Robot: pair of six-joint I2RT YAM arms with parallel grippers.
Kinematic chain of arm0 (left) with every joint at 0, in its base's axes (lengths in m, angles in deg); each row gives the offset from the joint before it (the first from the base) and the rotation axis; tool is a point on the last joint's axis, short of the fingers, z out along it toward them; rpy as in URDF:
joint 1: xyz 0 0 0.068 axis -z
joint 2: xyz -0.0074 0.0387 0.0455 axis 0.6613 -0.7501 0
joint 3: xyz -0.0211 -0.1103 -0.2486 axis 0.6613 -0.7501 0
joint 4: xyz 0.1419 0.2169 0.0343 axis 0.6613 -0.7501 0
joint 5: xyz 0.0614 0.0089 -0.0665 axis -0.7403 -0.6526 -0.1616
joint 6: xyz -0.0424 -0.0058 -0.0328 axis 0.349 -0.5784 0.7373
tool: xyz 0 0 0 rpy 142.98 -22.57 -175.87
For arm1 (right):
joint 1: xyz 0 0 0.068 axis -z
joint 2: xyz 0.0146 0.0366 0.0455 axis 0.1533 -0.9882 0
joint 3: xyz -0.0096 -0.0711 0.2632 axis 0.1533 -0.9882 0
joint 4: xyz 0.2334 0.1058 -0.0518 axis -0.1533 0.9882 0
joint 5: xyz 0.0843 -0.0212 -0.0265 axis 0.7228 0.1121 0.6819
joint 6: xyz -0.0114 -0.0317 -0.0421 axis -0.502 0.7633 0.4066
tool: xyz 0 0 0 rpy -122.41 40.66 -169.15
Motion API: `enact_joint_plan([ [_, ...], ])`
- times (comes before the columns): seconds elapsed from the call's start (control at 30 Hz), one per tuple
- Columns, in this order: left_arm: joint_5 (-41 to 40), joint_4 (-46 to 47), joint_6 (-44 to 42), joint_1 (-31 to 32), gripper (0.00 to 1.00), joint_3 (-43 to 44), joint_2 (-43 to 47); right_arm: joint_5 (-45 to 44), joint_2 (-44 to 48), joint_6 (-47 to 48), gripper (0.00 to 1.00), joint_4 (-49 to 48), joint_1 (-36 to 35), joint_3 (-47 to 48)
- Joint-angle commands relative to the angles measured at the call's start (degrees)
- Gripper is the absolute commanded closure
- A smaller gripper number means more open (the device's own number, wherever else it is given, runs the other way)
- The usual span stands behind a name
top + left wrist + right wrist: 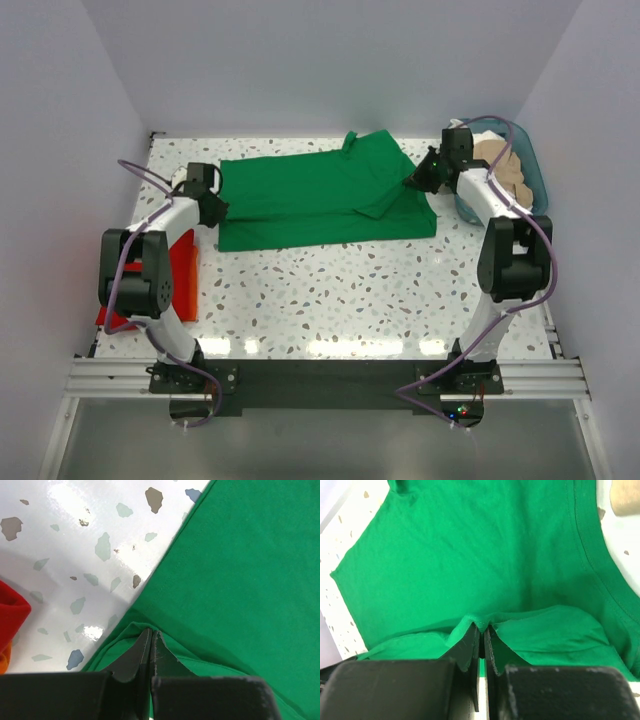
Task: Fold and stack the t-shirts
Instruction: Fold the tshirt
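Observation:
A bright green t-shirt [320,195] lies spread across the far half of the speckled table, partly folded lengthwise. My left gripper [214,208] is shut on the green t-shirt's left edge [135,627], pinching a fold of cloth. My right gripper [418,180] is shut on the green t-shirt's right end [482,622], cloth bunched between the jaws. A folded red t-shirt [180,272] lies at the left edge of the table, and its corner shows in the left wrist view [12,615]. A beige t-shirt [503,168] sits in the basket at the far right.
A teal plastic basket [538,180] stands at the far right corner by the wall. White walls close in the table on the left, back and right. The speckled tabletop [350,290] lies between the shirt and the arm bases.

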Motion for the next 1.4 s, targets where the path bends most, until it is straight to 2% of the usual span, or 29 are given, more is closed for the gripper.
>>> enact_joint_plan([
  [0.0, -0.08, 0.52, -1.22, -0.61, 1.00, 2.57, -0.95, -0.76, -1.23, 0.33, 1.00, -1.24, 0.44, 3.64],
  [0.53, 0.71, 1.05, -2.10, -1.58, 1.00, 3.88, -2.01, 0.20, -6.33, 0.68, 1.00, -0.71, 0.96, 8.47],
  [0.57, 0.98, 1.05, -2.28, -1.67, 0.98, 3.97, -2.09, 0.55, -6.59, 0.86, 1.00, -1.06, 1.05, 8.91],
  [0.6, 1.24, 1.14, -2.45, -1.75, 0.95, 4.06, -2.18, 0.90, -7.03, 0.95, 1.00, -1.06, 0.96, 9.26],
  [0.67, 1.85, 1.67, -2.89, -2.19, 0.76, 3.97, -1.75, 2.04, -8.35, 1.56, 1.00, -0.97, 1.05, 10.75],
  [0.7, 2.12, 1.84, -2.98, -2.28, 0.66, 3.71, -1.40, 2.75, -8.96, 2.00, 0.90, -0.97, 1.14, 11.37],
  [0.73, 2.47, 2.89, -3.24, -2.54, 0.46, 3.19, -0.96, 3.01, -9.58, 2.35, 0.83, -0.71, 1.14, 12.07],
  [0.77, 3.00, 3.25, -3.68, -2.63, 0.40, 2.92, 0.00, 3.19, -10.54, 3.05, 0.75, 0.16, 1.23, 13.64],
  [0.8, 3.17, 3.51, -3.94, -2.63, 0.37, 2.66, 0.62, 3.71, -10.99, 3.49, 0.61, 0.69, 1.23, 14.44],
  [0.83, 3.35, 3.78, -4.03, -2.63, 0.33, 2.13, 1.15, 3.81, -11.43, 3.85, 0.56, 1.48, 1.23, 15.23],
  [0.93, 3.88, 4.21, -3.95, -2.63, 0.32, 0.12, 3.87, 3.81, -10.03, 4.73, 0.44, 2.02, 1.31, 14.90],
  [1.0, 4.93, 5.61, -3.42, -2.63, 0.32, -2.78, 5.98, 3.02, -7.66, 4.82, 0.43, 1.31, 1.23, 12.61],
  [1.2, 5.90, 7.82, -2.45, 0.52, 0.41, -7.36, 8.80, -0.14, -1.60, 5.70, 0.45, -0.97, -2.55, 1.99],
  [1.37, 7.83, 10.10, -2.28, 2.90, 0.48, -9.65, 8.89, -0.24, -2.46, 4.38, 0.50, -5.44, -6.58, -3.56],
])
